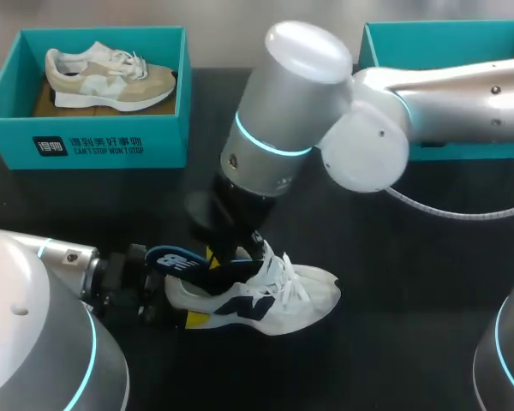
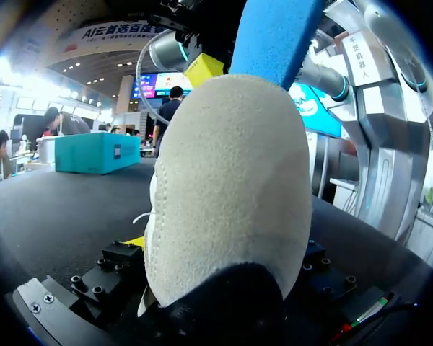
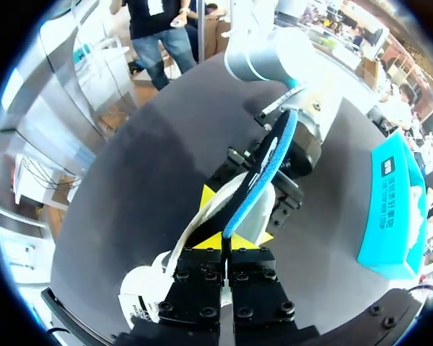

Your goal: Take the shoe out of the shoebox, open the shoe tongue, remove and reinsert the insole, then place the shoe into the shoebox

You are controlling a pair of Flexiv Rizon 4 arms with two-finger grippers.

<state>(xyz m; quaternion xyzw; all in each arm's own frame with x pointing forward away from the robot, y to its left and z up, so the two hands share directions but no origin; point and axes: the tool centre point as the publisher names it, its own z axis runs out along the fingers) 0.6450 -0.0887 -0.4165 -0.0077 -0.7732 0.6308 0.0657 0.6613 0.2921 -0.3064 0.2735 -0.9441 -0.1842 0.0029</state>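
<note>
Your left gripper [image 2: 224,249] clamps the heel of the shoe [image 1: 301,295] lying on the table. Your right gripper [image 3: 226,240] pinches the insole [image 3: 272,160]. It's probably light, floppy foam, so grip near its heel end. The shoebox [image 1: 86,147] stands well beyond.

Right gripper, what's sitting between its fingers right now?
The blue insole, held on edge between the right gripper's yellow tips, over the white shoe. The right wrist view shows it best.

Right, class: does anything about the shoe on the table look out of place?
Yes: the blue insole sticks up out of the white shoe at its heel opening, pinched by the right gripper, rather than lying flat inside.
</note>
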